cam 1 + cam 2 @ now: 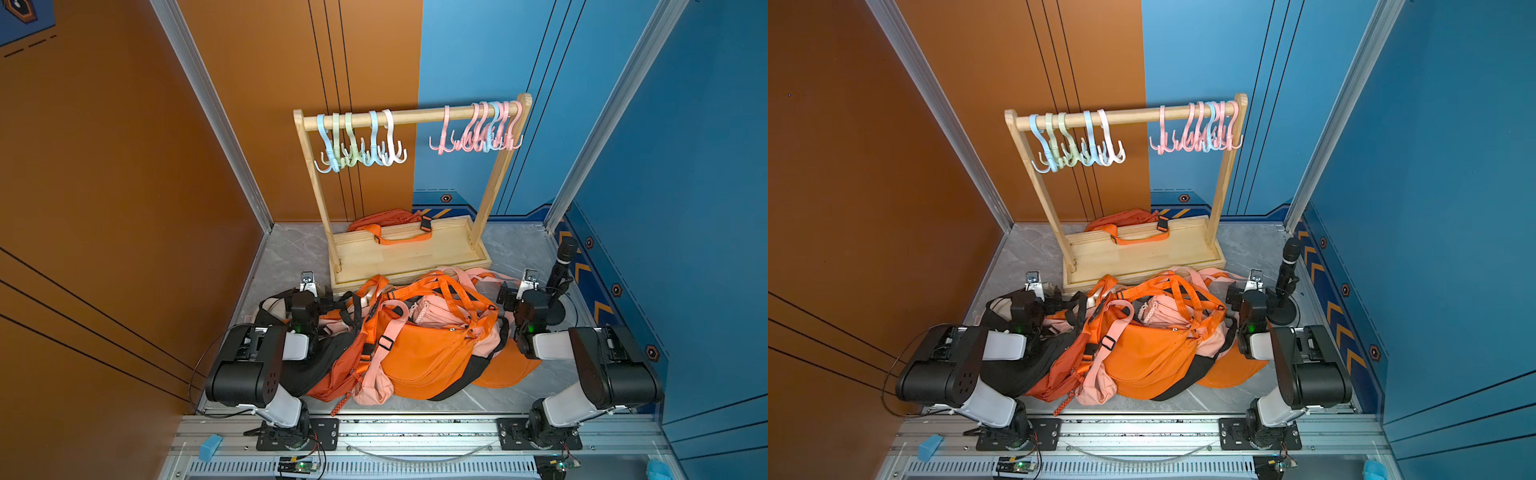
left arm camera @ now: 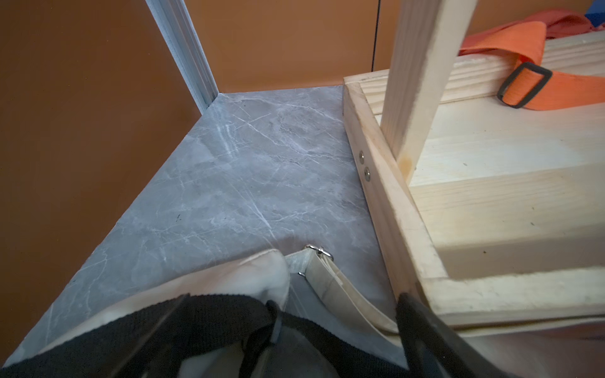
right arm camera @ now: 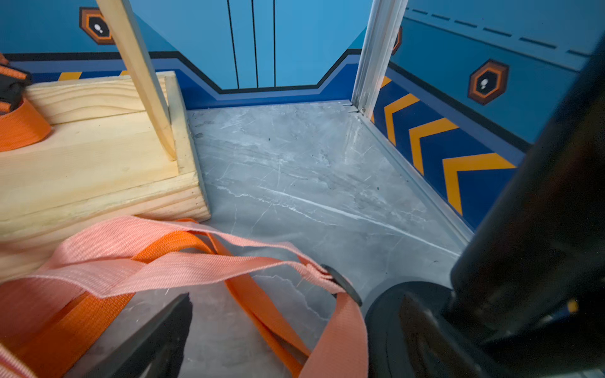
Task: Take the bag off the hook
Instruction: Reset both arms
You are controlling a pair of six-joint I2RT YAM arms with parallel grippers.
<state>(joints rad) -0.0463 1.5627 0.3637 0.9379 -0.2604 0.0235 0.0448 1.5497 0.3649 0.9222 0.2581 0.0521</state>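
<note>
Hooks (image 1: 390,139) hang bare, bags (image 1: 428,353) lie heaped on the surface (image 1: 291,249); job seemingly done, left tool (image 2: 294,296) and right tool (image 3: 296,297) sit released

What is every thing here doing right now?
Rack, standing upright.
Hooks, all empty, hanging on the rack.
Bag pile, heaped in front of the rack.
Orange bag, lying behind the rack, its strap across the rack's bottom.
Left gripper, open.
Right gripper, open.
Microphone, standing upright.

Black-and-white left arm (image 1: 249,370) and right arm (image 1: 611,374), small green wrist lights (image 1: 298,331).
</note>
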